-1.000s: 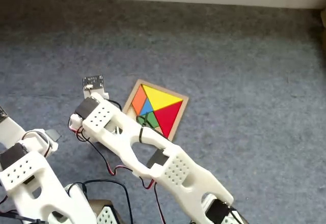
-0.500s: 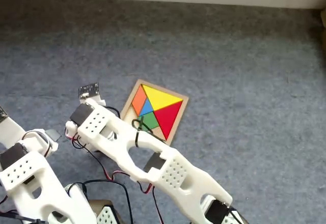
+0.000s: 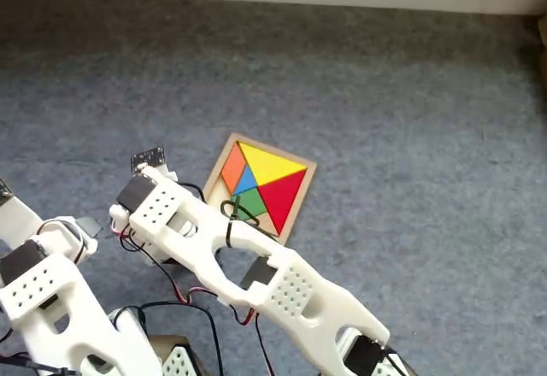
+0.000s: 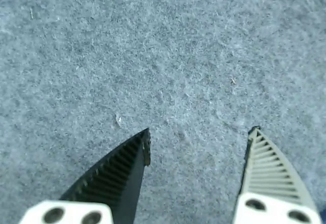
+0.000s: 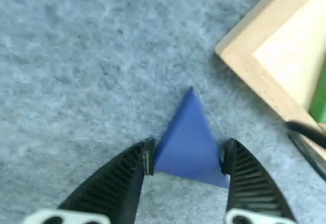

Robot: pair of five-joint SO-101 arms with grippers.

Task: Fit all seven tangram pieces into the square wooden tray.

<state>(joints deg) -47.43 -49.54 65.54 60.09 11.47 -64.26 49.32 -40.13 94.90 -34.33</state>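
Beside the tray (image 5: 244,71), right claw (image 5: 188,155) straddles a blue triangle (image 5: 189,137); left claw (image 4: 199,131) gapes.

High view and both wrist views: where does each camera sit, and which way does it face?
High view: fixed above, looking down at carpet, tray, left arm and right arm.
Left wrist view: on the left arm, facing bare carpet; the open left hand shows.
Right wrist view: on the right arm, facing a blue triangle between the right hand's open fingers, beside the tray's corner.
Shared: high and right wrist views both show the tray.
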